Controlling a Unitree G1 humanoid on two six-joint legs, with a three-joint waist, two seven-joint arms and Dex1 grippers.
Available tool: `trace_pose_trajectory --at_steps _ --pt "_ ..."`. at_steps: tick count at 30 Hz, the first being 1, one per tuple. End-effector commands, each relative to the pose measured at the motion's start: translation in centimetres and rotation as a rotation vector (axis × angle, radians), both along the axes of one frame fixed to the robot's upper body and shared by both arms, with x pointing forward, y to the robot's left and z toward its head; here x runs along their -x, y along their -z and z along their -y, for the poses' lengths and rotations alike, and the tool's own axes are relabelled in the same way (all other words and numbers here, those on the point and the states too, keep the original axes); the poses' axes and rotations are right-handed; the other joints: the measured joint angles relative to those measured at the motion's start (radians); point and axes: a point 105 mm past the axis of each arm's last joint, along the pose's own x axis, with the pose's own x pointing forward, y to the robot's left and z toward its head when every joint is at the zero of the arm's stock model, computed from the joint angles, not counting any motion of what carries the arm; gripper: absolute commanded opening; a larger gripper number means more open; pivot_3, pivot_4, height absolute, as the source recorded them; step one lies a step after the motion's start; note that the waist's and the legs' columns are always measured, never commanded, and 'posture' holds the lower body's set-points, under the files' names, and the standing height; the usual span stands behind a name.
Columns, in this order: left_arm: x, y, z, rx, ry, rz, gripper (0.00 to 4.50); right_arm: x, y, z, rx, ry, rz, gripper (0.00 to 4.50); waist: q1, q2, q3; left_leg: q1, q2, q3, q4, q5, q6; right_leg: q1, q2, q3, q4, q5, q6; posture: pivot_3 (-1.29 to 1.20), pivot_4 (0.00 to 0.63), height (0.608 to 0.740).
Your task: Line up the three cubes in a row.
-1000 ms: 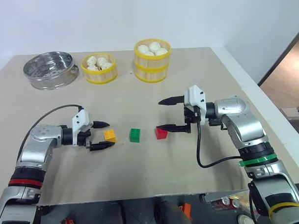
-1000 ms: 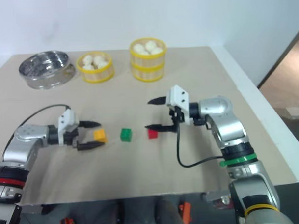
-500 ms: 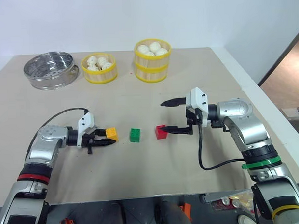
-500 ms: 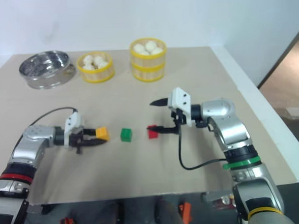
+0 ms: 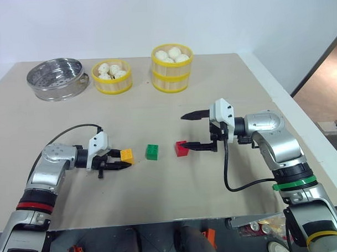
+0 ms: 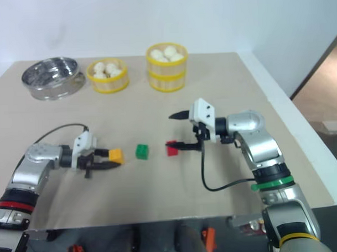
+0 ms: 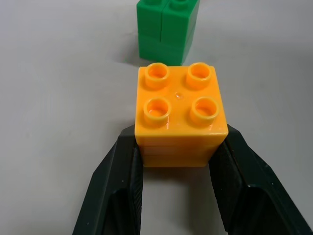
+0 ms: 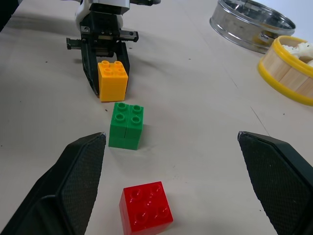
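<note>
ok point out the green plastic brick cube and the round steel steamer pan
green plastic brick cube (image 5: 152,151), left eye view, on its studded top
round steel steamer pan (image 5: 39,90), left eye view, on its outer wall

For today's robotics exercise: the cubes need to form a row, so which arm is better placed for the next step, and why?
Left, probably. The left gripper is shut on the yellow-orange cube, beside the green cube.
</note>
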Motion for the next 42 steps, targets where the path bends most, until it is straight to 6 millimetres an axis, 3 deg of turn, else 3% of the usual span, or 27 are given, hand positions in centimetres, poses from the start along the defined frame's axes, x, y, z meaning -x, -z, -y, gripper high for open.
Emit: trace_pose_trajectory --at_steps 1,10,13,19,24,26,28,31,35,42 --pt "-0.5 -0.8 -1.0 -0.024 -0.027 0.031 1.3 0.2 -1.4 -0.2 -0.014 -0.021 0.051 4.5 0.0 0.0 0.0 0.0 0.0 0.0 0.0 0.0 0.0 0.0 0.0 0.0 0.0 0.0 0.0 0.0 0.15 0.74" --pt "-0.5 0.1 -1.7 -0.059 -0.031 0.001 1.3 0.2 -1.2 0.2 -0.005 -0.012 0.048 4.5 -0.001 0.0 0.0 0.0 0.0 0.0 0.0 0.0 0.0 0.0 0.0 0.0 0.0 0.0 0.0 0.0 0.15 0.74" --pt "-0.7 -0.1 -1.3 -0.054 -0.01 0.016 2.69 0.2 -1.1 0.2 -0.004 -0.009 0.047 4.5 -0.001 0.0 0.0 0.001 0.0 0.0 0.0 0.0 0.0 0.0 0.0 0.0 0.001 0.001 -0.001 0.0 0.15 0.74" --pt "-0.6 -1.9 -1.3 -0.057 0.014 0.078 4.46 0.2 -1.6 0.0 -0.031 -0.007 0.044 4.5 0.0 0.0 0.0 0.001 0.0 0.0 0.0 0.002 0.002 0.0 0.0 0.0 0.001 0.003 -0.001 0.0 0.15 0.74" --pt "-0.2 -5.3 -1.8 -0.012 -0.018 0.119 4.46 0.2 -3.0 -0.1 -0.117 0.02 0.017 4.5 -0.001 0.0 0.0 0.0 0.0 0.0 0.001 0.002 0.002 0.0 0.0 0.0 0.001 0.003 -0.001 0.0 0.15 0.74" --pt "-0.5 -8.5 -2.3 0.11 -0.128 0.124 4.46 -0.5 -3.8 0.5 -0.159 0.08 0.038 4.5 -0.001 0.0 0.0 0.0 0.0 0.0 0.001 0.002 0.002 0.0 0.0 0.0 0.001 0.002 -0.001 0.0 0.15 0.74" --pt "-0.8 -10.1 -3.1 0.195 -0.235 0.136 4.46 -1.3 -4.1 1.4 -0.184 0.155 0.058 4.5 -0.001 0.0 0.0 -0.001 0.0 -0.001 0.001 0.002 0.001 -0.001 0.0 0.0 0.001 0.002 -0.001 0.0 0.15 0.74" --pt "-1.0 -10.0 -3.8 0.24 -0.359 0.139 4.46 -2.2 -3.6 2.4 -0.199 0.235 0.064 4.5 -0.002 0.0 0.0 0.0 0.0 0.0 0.0 0.002 0.001 0.0 0.0 0.0 0.0 0.002 0.0 0.0 0.15 0.74" --pt "-1.3 -7.4 -4.6 0.159 -0.529 0.205 4.46 -3.5 -2.8 4.5 -0.248 0.379 0.074 4.5 -0.001 0.0 0.0 0.001 0.0 0.0 -0.001 0.002 0.001 0.0 0.0 0.001 0.0 0.002 0.0 0.0 0.15 0.74" --pt "-2.2 -6.8 -7.5 0.286 -0.84 0.308 4.46 -3.8 -0.3 6.4 -0.288 0.496 0.023 4.5 0.001 -0.001 0.0 0.0 0.0 0.0 0.0 0.002 0.001 0.0 0.0 0.001 0.0 0.003 0.0 0.0 0.15 0.74"
